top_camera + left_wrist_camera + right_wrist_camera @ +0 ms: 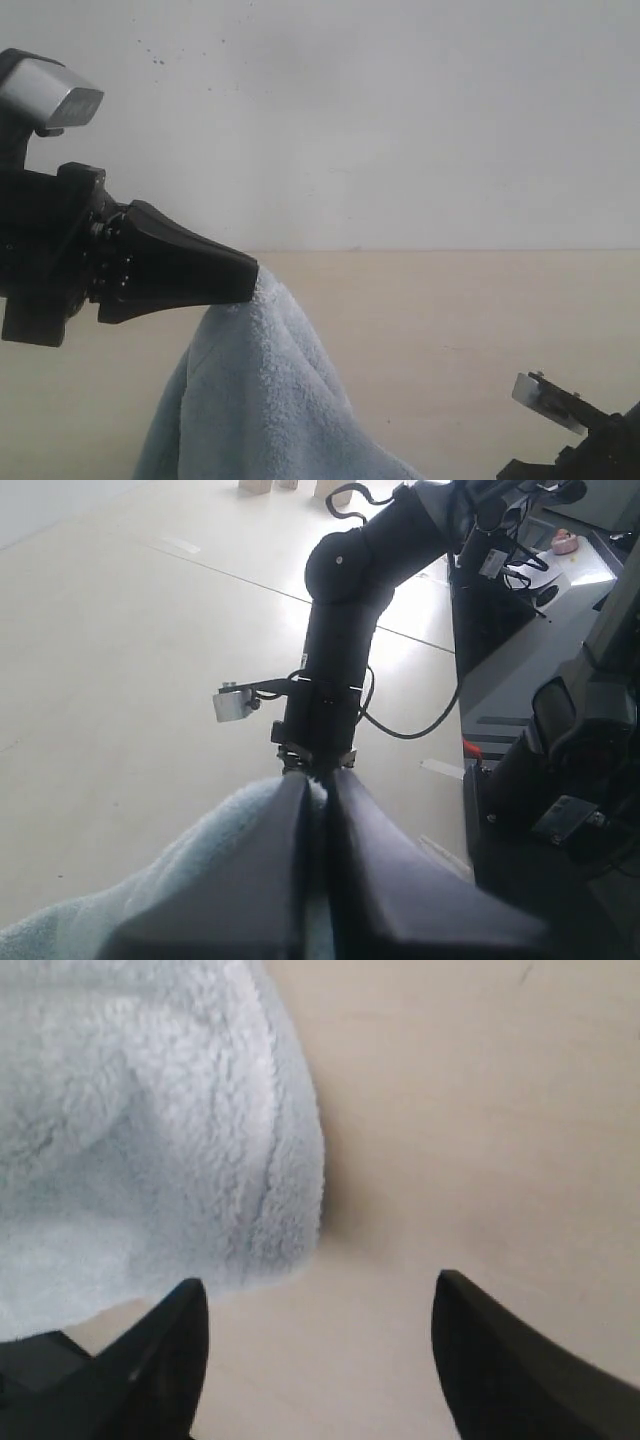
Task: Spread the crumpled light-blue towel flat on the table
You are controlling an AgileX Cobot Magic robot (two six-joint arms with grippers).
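Hanging in a peak from one pinched fold, the fluffy pale light-blue terry towel (pixel 255 400) drapes onto the pale beige wooden table (pixel 450 320). Held at a single point, it could slip free or drop in a heap. The left gripper (pixel 250 282), clamped on the fold, reaches in level from the left. The right gripper (pixel 318 1285) sits low at the near right, jaws wide apart and empty, just beside the towel's edge.

No readable text, no legible marks on towel (pixel 262 400), table (pixel 450 320) or wall (pixel 400 120), no numbers or brand names

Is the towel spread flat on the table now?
No. The towel hangs in folds from the shut left fingers, its top off the table.
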